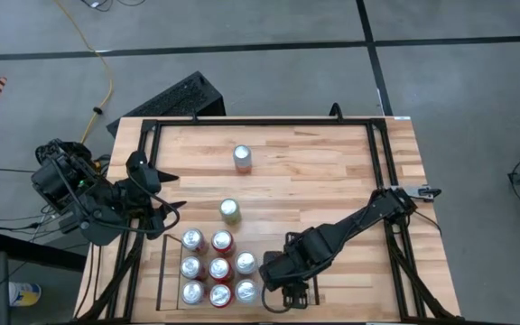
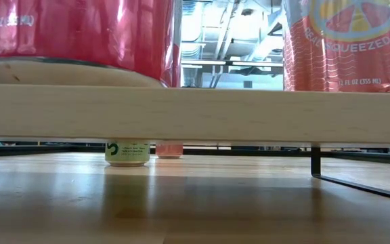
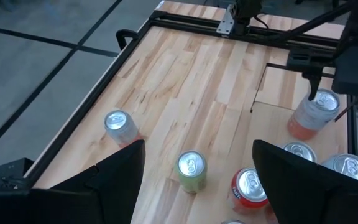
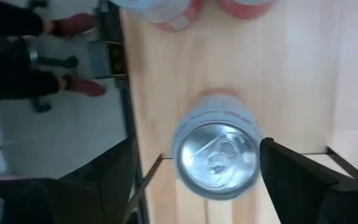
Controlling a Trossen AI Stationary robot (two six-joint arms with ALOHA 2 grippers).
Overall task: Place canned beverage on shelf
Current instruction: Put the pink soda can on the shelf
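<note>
- Step in hand, as judged: bringing the open right jaws around a can already on the shelf (image 1: pixel 163 271), to close on it; best done by coming straight down so neither finger clips the can or its neighbours.
- Right gripper (image 1: pixel 283 291): jaws wide apart, holding nothing. In the right wrist view a pale can (image 4: pixel 217 149) stands upright between and below the fingers, with a gap at each side; no contact seen.
- Pale can: on the shelf's plank floor, at the right end of the packed rows, just beside the jaws in the high view.
- Left gripper (image 1: pixel 171 215): jaws wide apart and empty, waiting at the table's left edge.
- Green can (image 1: pixel 230 211): ahead of the left jaws, apart from them, off the shelf.
- Silver can (image 1: pixel 243 159): farther out on the table (image 1: pixel 332 181), beyond the green can.
</note>
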